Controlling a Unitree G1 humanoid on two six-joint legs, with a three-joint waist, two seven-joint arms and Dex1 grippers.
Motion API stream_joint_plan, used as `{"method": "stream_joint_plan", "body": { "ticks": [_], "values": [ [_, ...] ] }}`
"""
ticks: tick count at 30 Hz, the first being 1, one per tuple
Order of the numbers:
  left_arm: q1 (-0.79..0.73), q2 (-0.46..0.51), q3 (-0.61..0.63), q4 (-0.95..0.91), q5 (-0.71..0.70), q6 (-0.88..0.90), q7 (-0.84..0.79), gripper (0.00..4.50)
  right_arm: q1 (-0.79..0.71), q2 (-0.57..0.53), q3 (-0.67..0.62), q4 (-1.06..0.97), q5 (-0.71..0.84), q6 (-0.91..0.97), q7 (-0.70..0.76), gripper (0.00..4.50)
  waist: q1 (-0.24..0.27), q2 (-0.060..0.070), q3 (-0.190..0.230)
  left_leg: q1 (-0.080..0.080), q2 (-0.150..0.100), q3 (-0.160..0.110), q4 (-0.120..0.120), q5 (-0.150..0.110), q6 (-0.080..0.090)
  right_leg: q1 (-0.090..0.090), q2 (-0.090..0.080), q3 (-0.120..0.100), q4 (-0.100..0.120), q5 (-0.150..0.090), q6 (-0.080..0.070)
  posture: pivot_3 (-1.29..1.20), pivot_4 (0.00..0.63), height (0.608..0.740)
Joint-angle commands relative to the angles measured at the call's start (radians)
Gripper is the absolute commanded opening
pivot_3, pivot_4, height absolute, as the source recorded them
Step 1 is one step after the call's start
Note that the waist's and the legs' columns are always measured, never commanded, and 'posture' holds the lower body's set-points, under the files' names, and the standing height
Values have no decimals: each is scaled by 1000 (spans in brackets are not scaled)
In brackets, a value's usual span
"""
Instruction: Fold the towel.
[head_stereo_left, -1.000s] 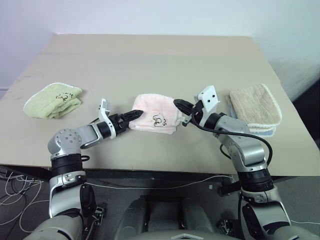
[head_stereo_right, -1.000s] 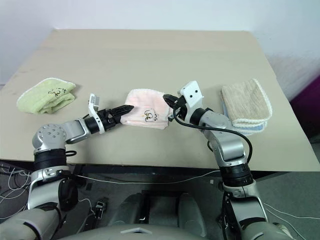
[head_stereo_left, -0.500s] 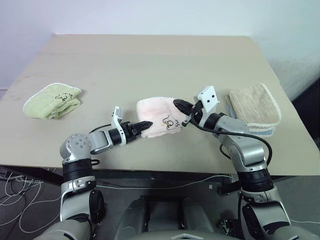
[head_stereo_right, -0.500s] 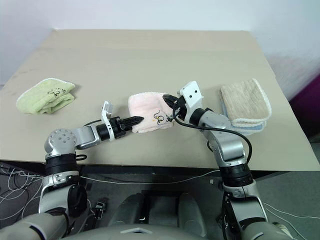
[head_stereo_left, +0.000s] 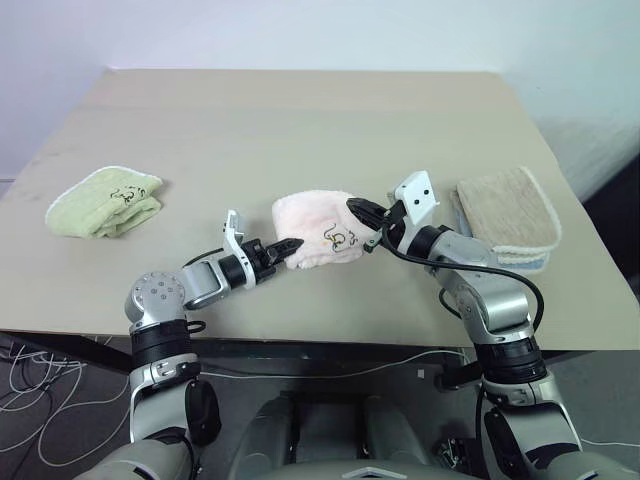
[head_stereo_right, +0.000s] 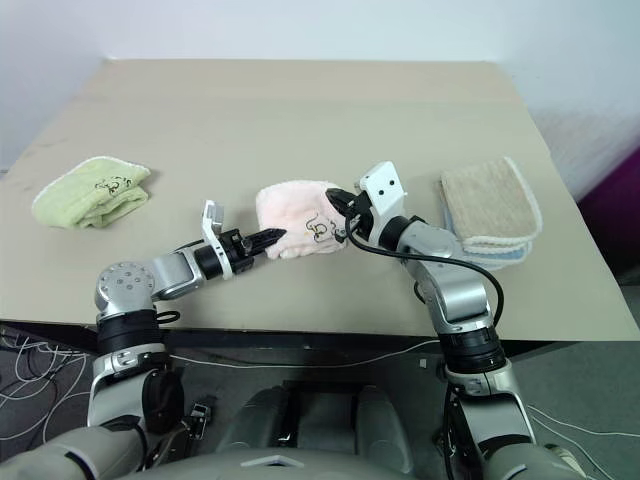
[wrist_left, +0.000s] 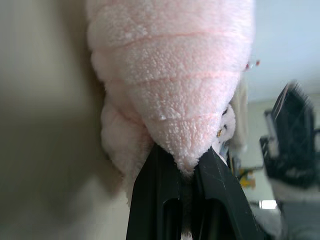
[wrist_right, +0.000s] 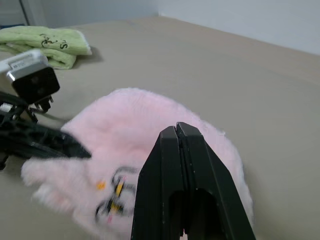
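The pale pink towel lies bunched up near the table's front middle, its dark logo print facing the front. My left gripper reaches in level from the left and is shut on the towel's left fold. The left wrist view shows both black fingers pinching pink terry. My right gripper is shut, its tips above the towel's upper right end. In the right wrist view the closed fingertips sit over the towel. No cloth is caught between them.
A folded light green towel lies at the table's left. A folded beige towel rests on a pale blue one at the right. The table's front edge runs just below both forearms.
My left gripper closed on the towel's left edge and shifted slightly right. The towel bunched up and became narrower. The right gripper stayed put.
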Motion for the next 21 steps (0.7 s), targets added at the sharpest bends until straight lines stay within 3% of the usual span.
{"method": "stream_joint_plan", "body": {
  "ticks": [1, 5, 13, 17, 21],
  "values": [
    [-109, 22, 79, -20, -32, -150, 34, 14, -26, -8, -21, -39, 6, -11, -6, 0, 0, 0, 0, 0, 0, 0, 0, 0, 0, 0, 0, 0, 0, 0, 0, 0, 150, 740],
    [-239, 95, 143, 72, 2, -335, 73, 14, -31, -8, -20, -31, 5, -15, -5, 0, -3, 0, 0, -1, 0, 0, 0, 0, 0, -1, 0, 0, 0, 0, 0, 0, 150, 740],
    [-416, 345, 209, 478, 84, -639, 58, 14, -42, -5, -16, -18, 1, -27, -4, 0, -5, 0, 0, -1, 0, 1, -1, 0, 0, -2, 1, 0, 0, 0, 0, 0, 150, 740],
    [-444, 460, 239, 679, 112, -752, 45, 14, -30, -8, -18, -29, 0, -28, -8, 0, -5, -1, 1, -1, 0, 1, -1, 0, 0, -2, 1, 0, 0, 0, 0, 0, 150, 740],
    [-410, 522, 255, 753, 120, -793, 42, 14, -15, -16, -26, -42, 1, -25, -16, 0, -3, -1, 1, -1, 0, 0, -1, 0, 0, -2, 1, 0, 0, 0, 0, 0, 150, 740]
  ]
}}
